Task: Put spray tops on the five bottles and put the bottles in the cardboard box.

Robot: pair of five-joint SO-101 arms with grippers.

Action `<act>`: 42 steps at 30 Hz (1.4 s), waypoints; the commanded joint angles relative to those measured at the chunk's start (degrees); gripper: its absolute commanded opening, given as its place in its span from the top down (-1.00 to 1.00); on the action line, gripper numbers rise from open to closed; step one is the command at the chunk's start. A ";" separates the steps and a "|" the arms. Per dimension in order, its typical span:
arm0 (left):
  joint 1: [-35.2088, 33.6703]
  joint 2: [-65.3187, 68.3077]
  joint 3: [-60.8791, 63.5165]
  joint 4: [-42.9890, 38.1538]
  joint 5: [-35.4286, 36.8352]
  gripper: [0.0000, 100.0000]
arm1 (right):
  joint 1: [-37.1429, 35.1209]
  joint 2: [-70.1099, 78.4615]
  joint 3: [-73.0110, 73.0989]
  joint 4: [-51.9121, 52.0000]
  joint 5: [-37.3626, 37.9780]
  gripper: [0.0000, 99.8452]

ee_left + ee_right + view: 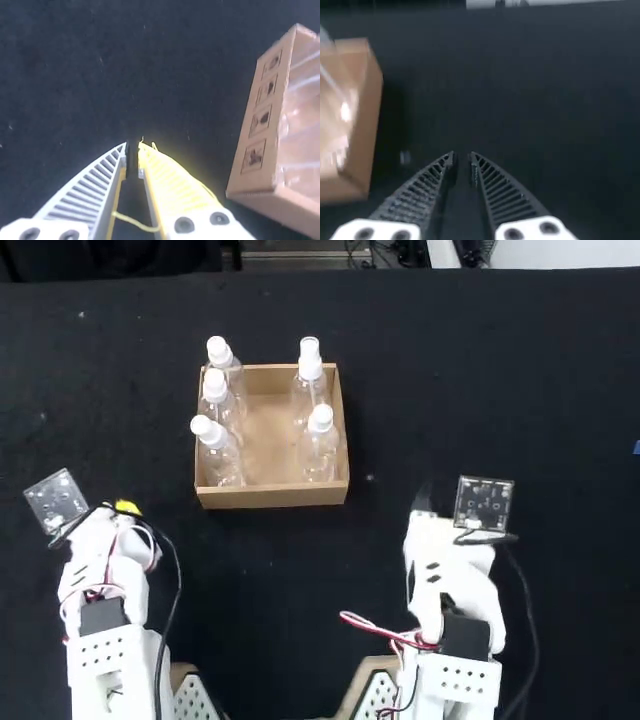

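Five spray-topped bottles fill the cardboard box; our left end effector and right end effector are clenched empty; we judge a stray swing could tip it

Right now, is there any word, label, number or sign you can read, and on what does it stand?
No text can be read anywhere.
On the cardboard box: four dark printed marks in a row on its outer wall, too blurred to read.
On the bottles: no label that I can make out.
On the square plate on an arm: small dots, no letters.
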 commanded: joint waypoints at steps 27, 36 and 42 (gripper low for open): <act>5.93 -0.26 1.36 5.80 -24.09 0.94 | -6.59 -5.67 -0.13 23.47 0.09 0.98; 6.37 -2.20 1.36 5.80 -24.09 0.94 | -9.58 -5.58 -0.13 23.47 0.09 0.98; 6.29 -15.38 1.36 5.80 -24.09 0.94 | -9.58 -5.58 -0.13 23.47 0.09 0.98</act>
